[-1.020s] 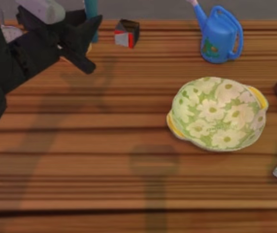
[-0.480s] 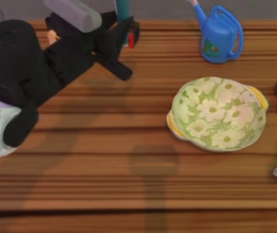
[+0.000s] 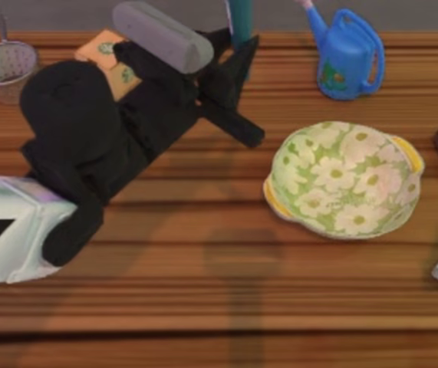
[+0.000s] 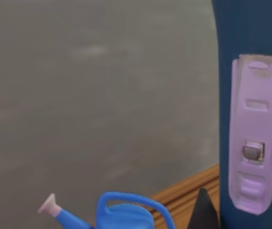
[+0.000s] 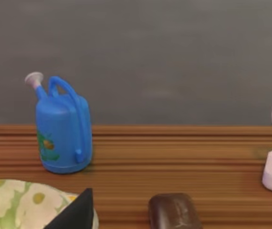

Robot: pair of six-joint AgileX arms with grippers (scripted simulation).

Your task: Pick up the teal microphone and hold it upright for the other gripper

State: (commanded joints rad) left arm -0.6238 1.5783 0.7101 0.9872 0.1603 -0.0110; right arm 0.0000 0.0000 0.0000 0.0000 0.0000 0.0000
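- While the left arm is reaching across the far left of the wooden table (image 3: pixel 203 307), the flowered green bowl (image 3: pixel 344 179) is sitting right of centre with nothing showing inside it.
- A small wire strainer (image 3: pixel 5 67) is standing at the far left corner, also showing nothing inside.
- A blue watering can (image 3: pixel 347 52) is standing upright at the far edge, beyond the bowl.
- The left gripper (image 3: pixel 236 57) is clamping its fingers on the teal microphone (image 3: pixel 241 19), which is standing upright above the far edge, left of the watering can.
- In the left wrist view, the microphone's pale switch plate (image 4: pixel 257 133) is filling the frame's side.
- Of the right gripper, only one dark fingertip (image 5: pixel 76 212) is showing in its wrist view, so I cannot tell how far apart its fingers are.
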